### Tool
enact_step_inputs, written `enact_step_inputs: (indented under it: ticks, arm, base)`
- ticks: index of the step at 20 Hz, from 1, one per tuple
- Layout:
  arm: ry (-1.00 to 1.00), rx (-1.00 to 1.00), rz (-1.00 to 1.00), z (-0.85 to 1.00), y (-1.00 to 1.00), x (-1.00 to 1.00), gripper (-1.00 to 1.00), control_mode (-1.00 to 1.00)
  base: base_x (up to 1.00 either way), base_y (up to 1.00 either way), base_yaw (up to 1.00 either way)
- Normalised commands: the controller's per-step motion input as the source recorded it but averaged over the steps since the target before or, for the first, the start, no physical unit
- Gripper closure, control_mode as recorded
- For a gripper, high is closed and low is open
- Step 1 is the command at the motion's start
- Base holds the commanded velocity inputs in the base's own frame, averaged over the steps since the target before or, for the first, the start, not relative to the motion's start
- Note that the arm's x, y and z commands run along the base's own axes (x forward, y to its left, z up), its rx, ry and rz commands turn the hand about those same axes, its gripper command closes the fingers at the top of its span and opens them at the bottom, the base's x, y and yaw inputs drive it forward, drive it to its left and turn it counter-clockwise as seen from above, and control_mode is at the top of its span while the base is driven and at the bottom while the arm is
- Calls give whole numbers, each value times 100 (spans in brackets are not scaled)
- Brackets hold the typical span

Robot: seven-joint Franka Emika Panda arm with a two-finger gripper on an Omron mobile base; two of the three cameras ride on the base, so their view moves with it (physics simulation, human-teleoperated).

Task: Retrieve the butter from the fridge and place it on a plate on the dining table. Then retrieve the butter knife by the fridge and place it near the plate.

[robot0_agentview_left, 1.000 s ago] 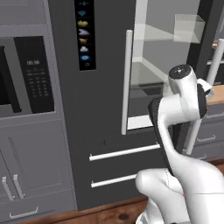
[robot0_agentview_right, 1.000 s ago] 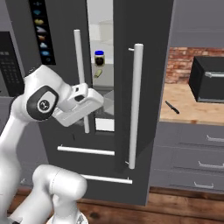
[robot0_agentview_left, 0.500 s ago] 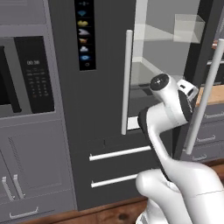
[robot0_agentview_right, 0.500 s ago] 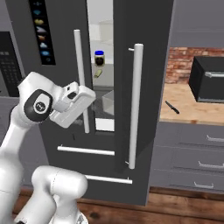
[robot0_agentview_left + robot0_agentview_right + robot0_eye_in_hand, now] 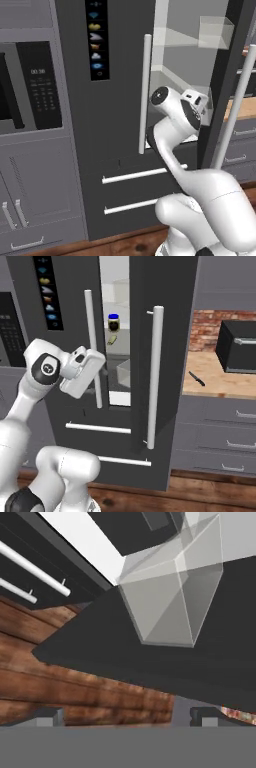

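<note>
Standing ajar, the fridge (image 5: 165,316) adjoins a wooden counter (image 5: 220,378) bearing the butter knife (image 5: 196,378).

Wood floor (image 5: 200,491), grey cabinets (image 5: 35,195), brick wall (image 5: 205,331), built-in microwave (image 5: 30,85).

fridge shelf (image 5: 119,348): jar (image 5: 113,322), butter (image 5: 112,339) | counter (image 5: 215,376): butter knife (image 5: 196,378)

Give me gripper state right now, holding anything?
Gripper: open, holding nothing; its fingertips stand wide apart in the hand view, pointed at the fridge.
</note>
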Motion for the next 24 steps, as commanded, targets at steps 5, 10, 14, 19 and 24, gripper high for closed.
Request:
enact_step_inputs:
  ticks: [5,10,14,19,24]
  arm:
    - [5,0,0,-2,-13,30,-100,-100]
    - [0,0,0,-8,-1,45,-100,-100]
    - [0,0,0,-6,0,48,-100,-100]
    - [0,0,0,-2,0,31,-100,-100]
    - [-1,0,0,0,0,25,-100,-100]
  base:
    - [0,0,0]
    - [0,0,0]
    - [0,0,0]
    - [0,0,0]
    - [0,0,0]
